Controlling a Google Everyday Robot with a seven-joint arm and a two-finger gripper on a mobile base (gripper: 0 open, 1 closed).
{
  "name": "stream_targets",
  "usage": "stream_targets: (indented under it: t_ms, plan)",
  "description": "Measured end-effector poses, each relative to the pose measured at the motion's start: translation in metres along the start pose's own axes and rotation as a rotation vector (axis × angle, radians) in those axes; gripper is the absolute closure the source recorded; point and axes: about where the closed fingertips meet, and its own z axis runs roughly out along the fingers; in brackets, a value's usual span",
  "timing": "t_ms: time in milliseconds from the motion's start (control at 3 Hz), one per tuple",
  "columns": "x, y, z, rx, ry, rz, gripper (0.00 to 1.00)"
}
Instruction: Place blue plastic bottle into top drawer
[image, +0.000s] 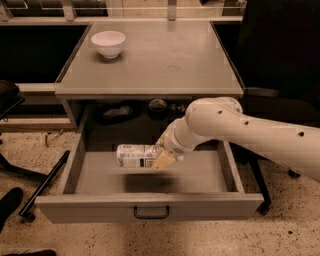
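You are looking down at a grey bench (165, 60) whose flat top is carrying a white bowl (108, 43) near its upper left corner. Below it the top drawer (210, 172) is standing pulled open toward the bottom of the frame, showing a plain grey floor and a small dark handle (151, 213) centred on its front panel. In the recess behind the drawer some dark items (117, 111) are lying in shadow, too dim to tell apart. A speckled floor (300, 230) is running around the bench, and a black bar (45, 182) is leaning along the drawer's left side. The white arm (250, 135) is reaching in from the right edge of the frame, bringing the gripper (161, 158) over the middle of the open drawer. Its tan fingers (166, 161) are clenching the right end of the blue plastic bottle (136, 156). The bottle is lying on its side, sticking out leftward from the fingers. It is hanging above the drawer floor, apart from it, and is casting a dark shadow (145, 182) just below.
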Motion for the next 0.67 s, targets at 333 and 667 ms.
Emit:
stream_targets:
  t_ms: [333,667]
  plan:
    - [0.016,-0.011,0.018,0.046,0.016,0.058,1.00]
    - [0.049,-0.038,0.065,0.142,0.069,0.082,1.00]
